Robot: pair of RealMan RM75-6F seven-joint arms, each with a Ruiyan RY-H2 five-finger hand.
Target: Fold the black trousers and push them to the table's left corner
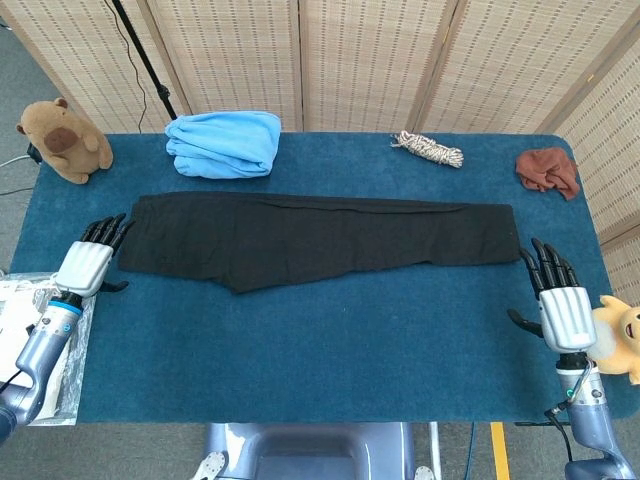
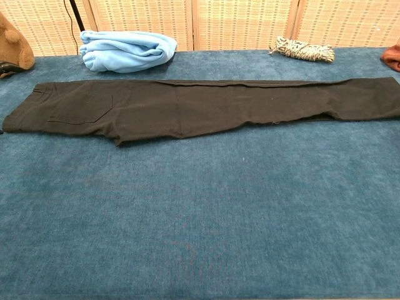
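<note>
Two hands wait at the ends of the black trousers point(image 1: 320, 238), which lie flat and long across the middle of the table point(image 1: 320, 350). Our left hand point(image 1: 88, 262) sits just beside the waist end, fingers apart, holding nothing. Our right hand point(image 1: 560, 300) sits near the leg end, also spread and empty. One leg is already folded over the other, we think. To fold well, we should pinch the leg end at both corners, lift it just a little, and carry it over to meet the waist so the edges line up. Behind the trousers lie a blue cloth point(image 1: 224, 143) and a rope point(image 1: 428, 149), so we should keep the lift low and clear of them.
</note>
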